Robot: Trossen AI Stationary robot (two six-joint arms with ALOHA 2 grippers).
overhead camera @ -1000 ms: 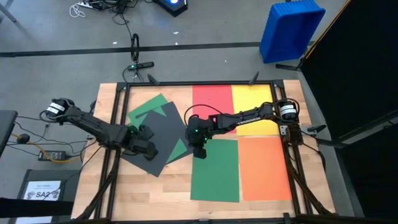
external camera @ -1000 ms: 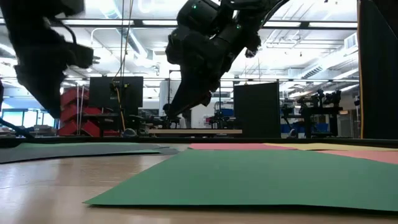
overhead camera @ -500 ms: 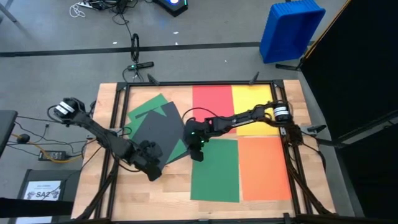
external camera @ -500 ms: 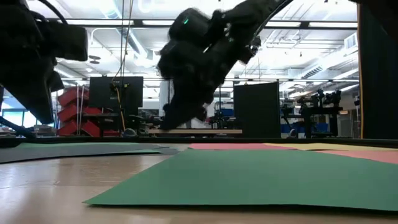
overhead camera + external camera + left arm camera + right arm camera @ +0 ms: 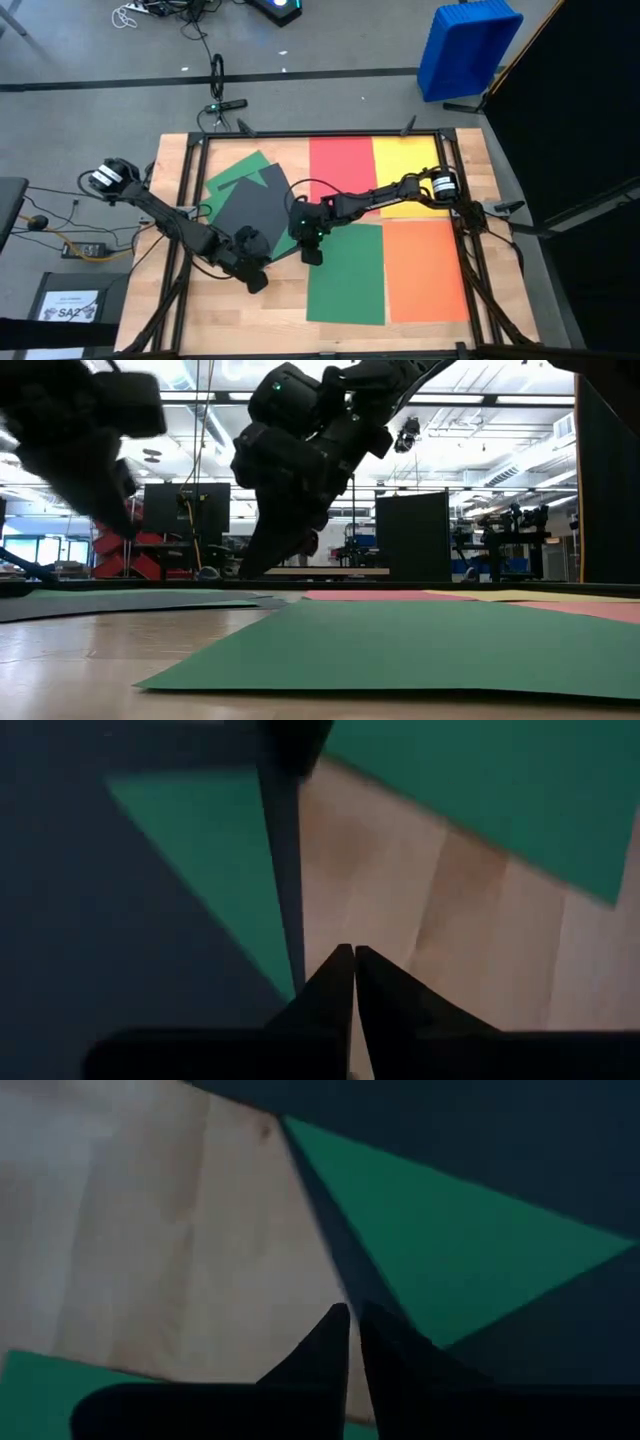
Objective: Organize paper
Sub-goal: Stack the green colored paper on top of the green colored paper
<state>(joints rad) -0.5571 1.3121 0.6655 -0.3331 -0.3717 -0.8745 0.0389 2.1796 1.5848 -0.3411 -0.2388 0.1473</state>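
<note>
Paper sheets lie spread over the wooden tabletop [image 5: 170, 160], and the tilted dark grey sheet [image 5: 245, 210] serves as the landmark. It rests on top of green sheets [image 5: 240, 172] whose corners stick out past its far edge and its near right edge. To its right lies a long green sheet [image 5: 345, 275], flat and squared to the tabletop, with an orange sheet [image 5: 425, 270] just beside that. Beyond those two, a red sheet [image 5: 340, 165] and a yellow sheet [image 5: 408, 170] lie side by side.

The left gripper [image 5: 258, 283] sits just off the dark grey sheet's near corner, over bare wood, its fingers [image 5: 340, 985] pressed together and holding nothing. The right gripper [image 5: 310, 255] hovers at that sheet's right edge, near the exposed green corner, fingers [image 5: 330, 1345] likewise together and empty.
</note>
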